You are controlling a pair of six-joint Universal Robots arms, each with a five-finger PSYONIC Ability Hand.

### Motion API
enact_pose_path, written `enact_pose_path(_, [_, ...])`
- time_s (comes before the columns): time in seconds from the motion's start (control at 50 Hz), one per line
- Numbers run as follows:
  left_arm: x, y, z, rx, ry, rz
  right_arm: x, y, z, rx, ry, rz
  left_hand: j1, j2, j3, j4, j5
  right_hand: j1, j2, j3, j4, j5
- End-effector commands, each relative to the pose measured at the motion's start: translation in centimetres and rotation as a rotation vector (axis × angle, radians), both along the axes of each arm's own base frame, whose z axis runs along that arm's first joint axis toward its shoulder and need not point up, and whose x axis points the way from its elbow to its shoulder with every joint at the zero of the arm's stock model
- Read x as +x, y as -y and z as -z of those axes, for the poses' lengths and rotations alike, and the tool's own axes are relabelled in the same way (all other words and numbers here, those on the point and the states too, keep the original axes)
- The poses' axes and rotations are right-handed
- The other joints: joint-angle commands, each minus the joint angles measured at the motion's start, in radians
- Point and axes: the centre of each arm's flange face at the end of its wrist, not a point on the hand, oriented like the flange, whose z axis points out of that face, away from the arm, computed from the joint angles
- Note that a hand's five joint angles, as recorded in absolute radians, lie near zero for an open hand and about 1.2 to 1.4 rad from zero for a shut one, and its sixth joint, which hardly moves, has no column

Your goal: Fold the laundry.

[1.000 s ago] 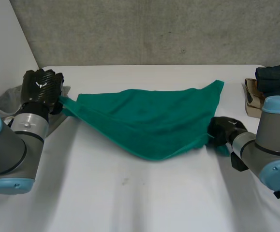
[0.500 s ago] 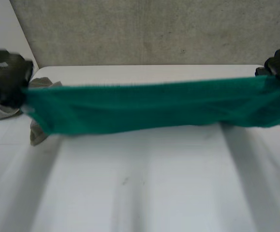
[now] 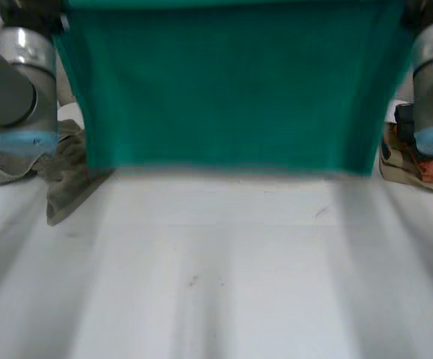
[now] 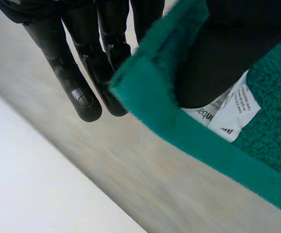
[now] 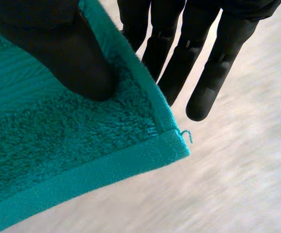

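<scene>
The green towel [image 3: 223, 90] is held up in the air and stretched flat between the two arms, with its lower edge hanging just above the white table [image 3: 223, 284]. In the left wrist view, the corner with the white label [image 4: 232, 112] is pinched by the left hand [image 4: 218, 58]. The thumb is pressed on one face and the fingers [image 4: 77, 82] are laid straight behind the other. In the right wrist view, the other corner is pinched in the same way by the right hand [image 5: 57, 53], the thumb set close to the hem and the fingers [image 5: 213, 82] reaching past the edge.

Both holds are taken very near the corners, so a slip could be caused by a sharp pull apart or a quick swing, and the towel would be dropped in a heap. If the arms were lowered unevenly, the towel would likely be laid down skewed or creased. A crumpled grey cloth [image 3: 63, 168] and a pile of clothes [image 3: 425, 168] lie near the towel's sides and could be caught and dragged.
</scene>
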Motion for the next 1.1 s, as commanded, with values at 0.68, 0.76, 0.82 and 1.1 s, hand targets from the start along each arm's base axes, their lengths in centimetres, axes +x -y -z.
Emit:
enact_pose_path(0.68, [6.8,-22.0,18.9,1.283,0.503,0.006,-5.4,-15.2,19.0,1.198,-0.509,-0.016,0.235,0.195,0.200,0.194,0.247,0.253,0.219,0.203,0.196,0.214])
enact_pose_path(0.76, [7.5,-23.8,18.5,1.340,0.599,0.013,-6.7,-16.9,18.6,1.194,-0.652,0.000,0.235,0.195,0.200,0.194,0.247,0.253,0.219,0.203,0.196,0.214])
enact_pose_path(0.82, [7.0,-22.4,17.7,1.240,0.597,0.007,-6.8,-16.8,18.5,1.166,-0.683,-0.004,0.235,0.195,0.200,0.194,0.247,0.253,0.219,0.203,0.196,0.214])
enact_pose_path(1.1, [2.5,-11.0,19.3,0.940,0.393,-0.010,-2.2,-6.7,20.4,0.842,-0.413,-0.024,0.235,0.195,0.200,0.194,0.247,0.253,0.219,0.203,0.196,0.214])
